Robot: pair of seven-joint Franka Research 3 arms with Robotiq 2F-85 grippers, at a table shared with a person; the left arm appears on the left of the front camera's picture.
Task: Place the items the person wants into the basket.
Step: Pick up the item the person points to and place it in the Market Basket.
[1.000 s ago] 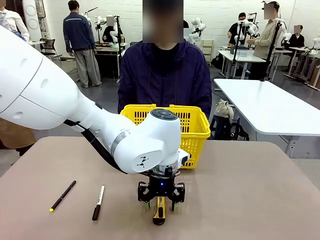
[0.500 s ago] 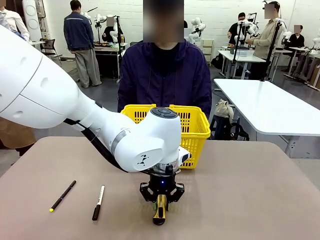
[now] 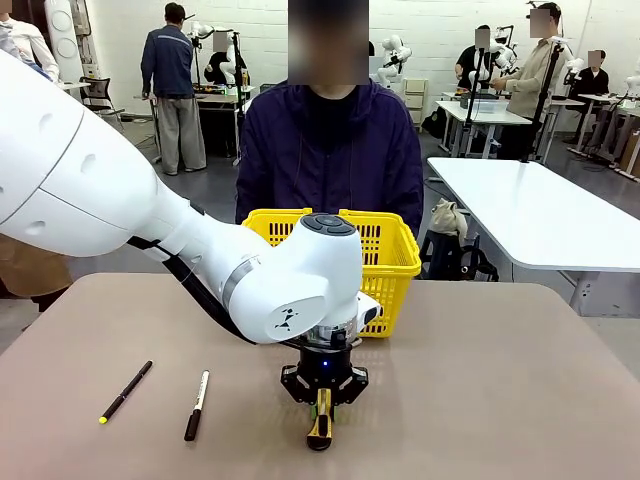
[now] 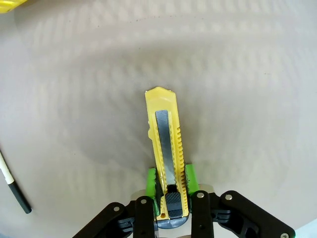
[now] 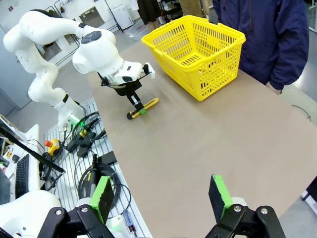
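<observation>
One slim utility knife (image 4: 166,163) pinched flat on the matte table (image 3: 500,400).
Left gripper's (image 3: 321,398) green pads clamp its ribbed yellow plastic sides near the black slider.

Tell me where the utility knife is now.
In the front view, the knife lies on the table's near middle, clamped by the left gripper, before the basket.

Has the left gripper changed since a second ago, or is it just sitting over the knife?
Yes. The left gripper stayed in place relative to the marker, but its fingers closed inward onto the utility knife.
</observation>
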